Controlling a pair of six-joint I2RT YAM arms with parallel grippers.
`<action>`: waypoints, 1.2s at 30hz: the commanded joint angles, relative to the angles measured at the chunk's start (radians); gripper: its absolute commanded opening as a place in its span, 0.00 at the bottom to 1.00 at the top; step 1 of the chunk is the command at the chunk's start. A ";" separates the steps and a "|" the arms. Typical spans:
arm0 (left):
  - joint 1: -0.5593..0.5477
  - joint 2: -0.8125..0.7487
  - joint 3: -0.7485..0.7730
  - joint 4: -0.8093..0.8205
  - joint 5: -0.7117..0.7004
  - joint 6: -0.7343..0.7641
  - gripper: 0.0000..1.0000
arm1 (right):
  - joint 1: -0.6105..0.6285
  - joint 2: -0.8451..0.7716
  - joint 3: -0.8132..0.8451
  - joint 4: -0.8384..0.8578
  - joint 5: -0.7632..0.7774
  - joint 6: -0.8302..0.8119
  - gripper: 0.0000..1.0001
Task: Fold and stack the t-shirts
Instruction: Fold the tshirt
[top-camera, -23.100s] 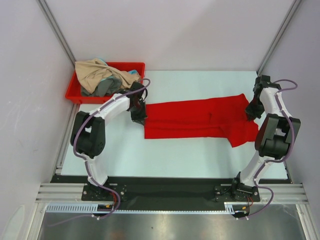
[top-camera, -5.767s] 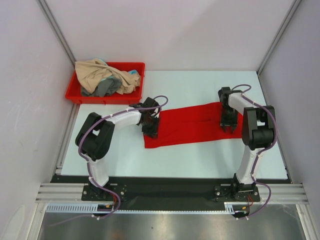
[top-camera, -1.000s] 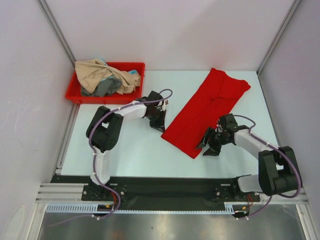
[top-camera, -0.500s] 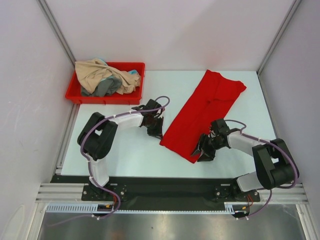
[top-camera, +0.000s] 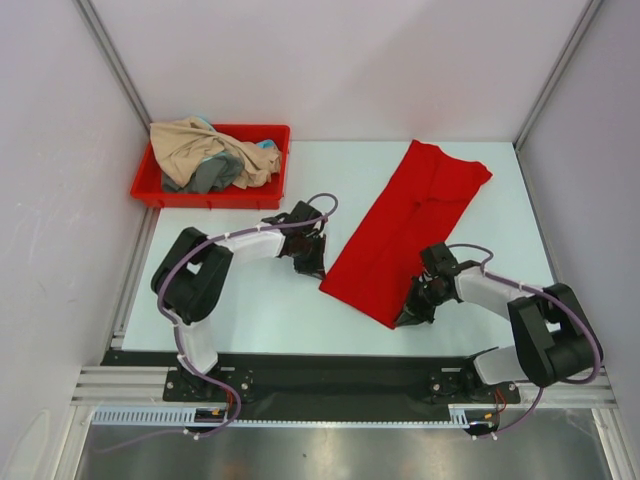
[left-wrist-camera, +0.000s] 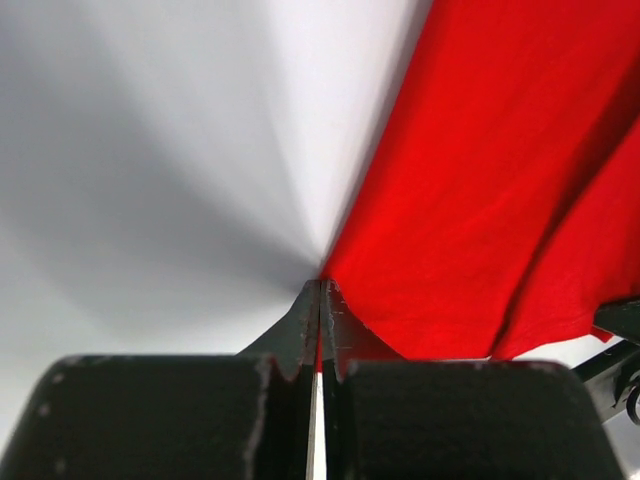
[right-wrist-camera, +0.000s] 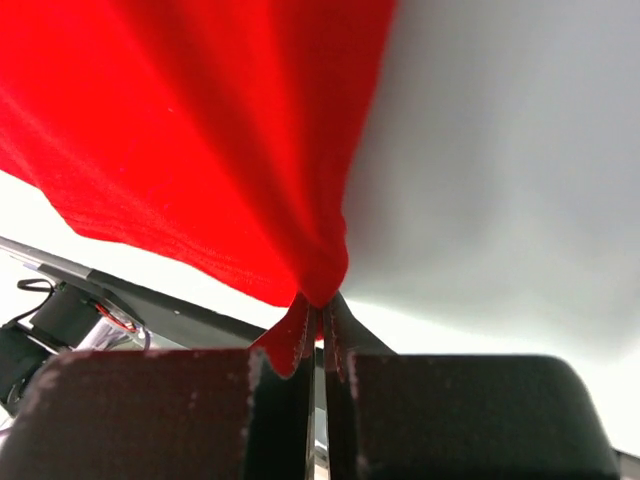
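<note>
On the pale worktop (top-camera: 250, 310) both hands — left hand (top-camera: 314, 262), right hand (top-camera: 410, 315) — pinch the red t-shirt's (top-camera: 405, 230) near corners, ready to lift and fold it — evenly, I judge.

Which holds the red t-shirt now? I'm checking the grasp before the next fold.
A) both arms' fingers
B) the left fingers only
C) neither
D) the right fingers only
A: both wrist views show shut fingers pinching red cloth, the left gripper and right gripper each on a near corner of the red t-shirt.

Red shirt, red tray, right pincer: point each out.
red shirt (top-camera: 410, 225), top view, middle of the cloth.
red tray (top-camera: 146, 185), top view, left front rim.
right pincer (right-wrist-camera: 318, 312), right wrist view, between the fingertips.
</note>
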 joint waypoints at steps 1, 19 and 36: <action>-0.010 -0.004 -0.077 -0.071 -0.083 0.019 0.00 | -0.006 -0.049 -0.062 -0.124 0.141 -0.009 0.00; -0.116 -0.144 -0.224 -0.052 -0.049 -0.057 0.00 | -0.136 -0.207 0.042 -0.243 0.121 -0.088 0.78; -0.283 -0.268 -0.330 -0.048 -0.052 -0.165 0.00 | -0.540 0.700 1.013 0.085 0.218 -0.234 0.81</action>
